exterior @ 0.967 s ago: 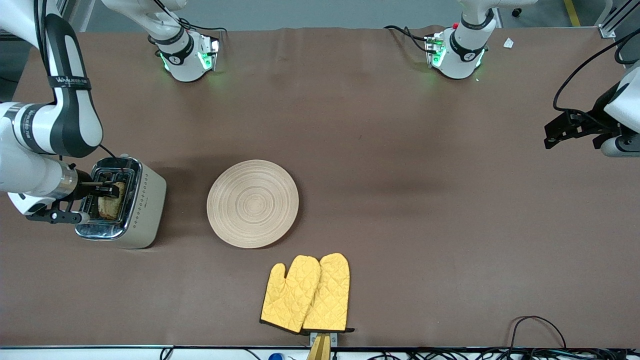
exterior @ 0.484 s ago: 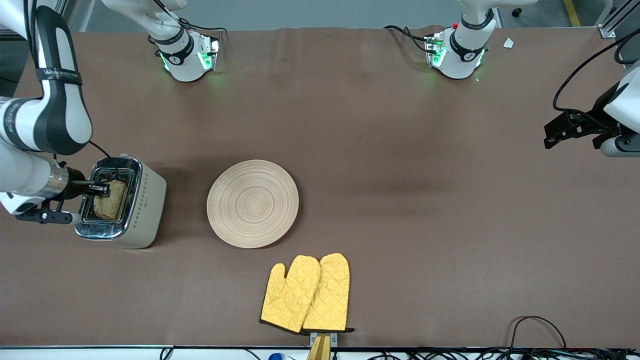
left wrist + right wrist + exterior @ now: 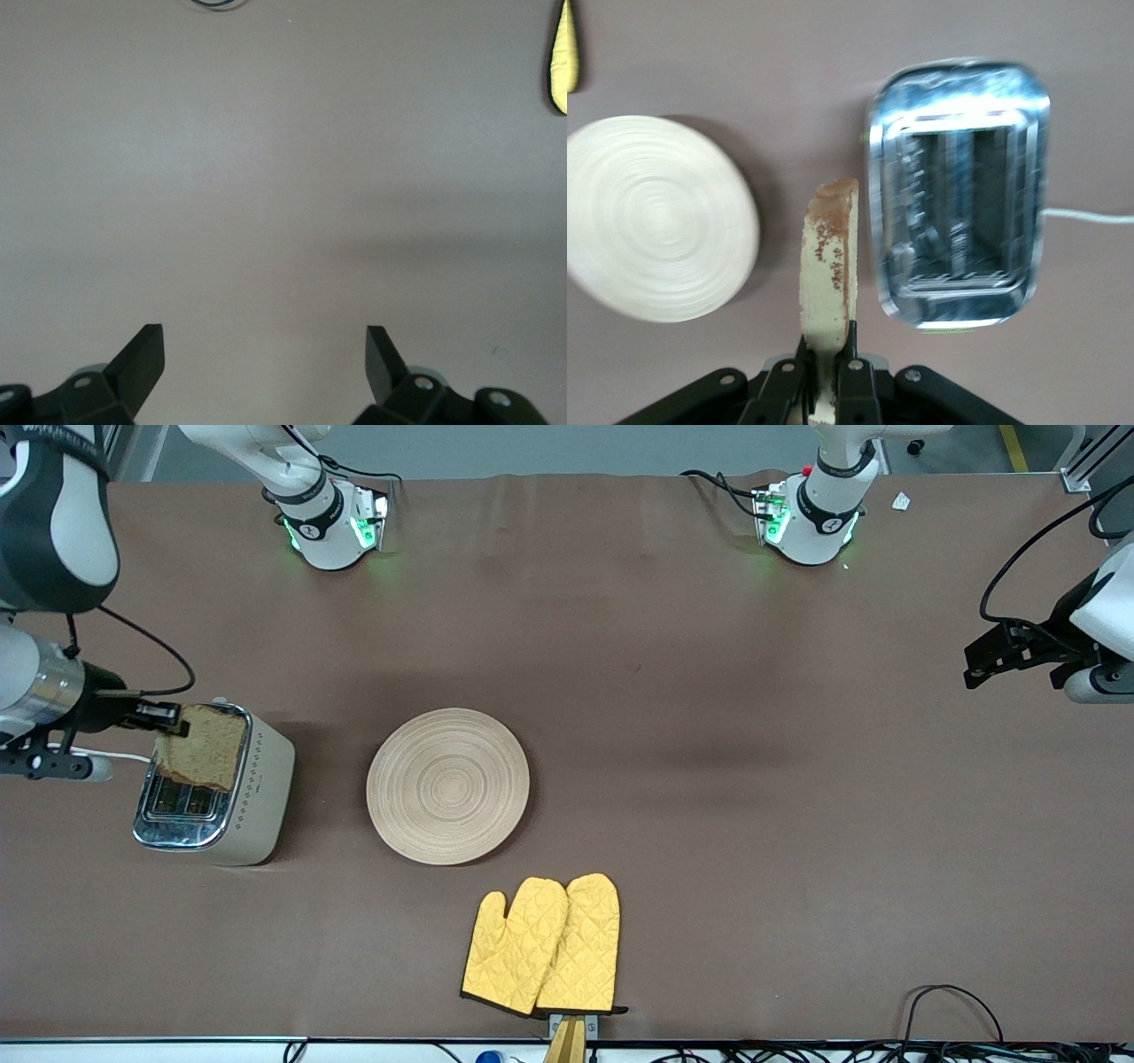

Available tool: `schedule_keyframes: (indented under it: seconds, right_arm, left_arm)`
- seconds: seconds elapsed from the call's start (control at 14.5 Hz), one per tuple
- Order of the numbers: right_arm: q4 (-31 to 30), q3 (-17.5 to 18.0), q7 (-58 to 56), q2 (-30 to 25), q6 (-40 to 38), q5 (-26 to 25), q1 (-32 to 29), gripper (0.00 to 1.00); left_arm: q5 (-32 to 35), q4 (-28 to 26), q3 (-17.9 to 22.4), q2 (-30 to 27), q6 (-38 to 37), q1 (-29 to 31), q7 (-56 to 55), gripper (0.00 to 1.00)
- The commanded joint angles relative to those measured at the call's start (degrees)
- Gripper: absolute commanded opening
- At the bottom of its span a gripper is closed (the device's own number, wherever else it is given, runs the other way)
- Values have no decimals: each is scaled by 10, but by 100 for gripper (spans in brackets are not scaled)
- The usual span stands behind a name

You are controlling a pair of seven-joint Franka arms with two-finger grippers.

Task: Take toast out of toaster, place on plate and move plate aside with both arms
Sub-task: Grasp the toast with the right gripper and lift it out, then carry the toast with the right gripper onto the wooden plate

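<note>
Right gripper (image 3: 168, 720) clamped on the toast (image 3: 202, 747), which a second ago sat down in the slot; now it's lifted clear, hanging over the toaster (image 3: 215, 788). Extraction looks done. Next is the carry to the plate (image 3: 448, 785), at the toaster's 3 o'clock in the front view. Yellow mitts (image 3: 542, 945) at the plate's 5 o'clock. Left gripper (image 3: 264, 365) waits, spread wide, nothing in it, over bare table.

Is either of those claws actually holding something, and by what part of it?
Yes. The right gripper pinches the toast by one edge, above the toaster. The left gripper is open and holds nothing.
</note>
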Motion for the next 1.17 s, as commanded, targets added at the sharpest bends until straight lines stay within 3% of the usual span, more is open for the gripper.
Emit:
schedule_keyframes:
  seconds: [0.0,0.21,0.62,0.9,1.11]
  right_arm:
    - [19,-1,68,-1,-18,77,36,0]
    - [-16,-1,93,4,49,143,63,0]
    - [-172,-1,94,14,276,246,149,0]
    - [-187,-1,93,67,365,351,197,0]
    - [-187,-1,77,102,395,358,207,0]
  left_arm:
    - [3,1,-1,-4,-6,1,-1,100]
    - [3,2,-1,-4,-6,1,0,100]
    - [3,2,-1,-4,-6,1,0,100]
    - [3,1,-1,-4,-6,2,1,100]
    - [3,1,-1,-4,-6,2,1,100]
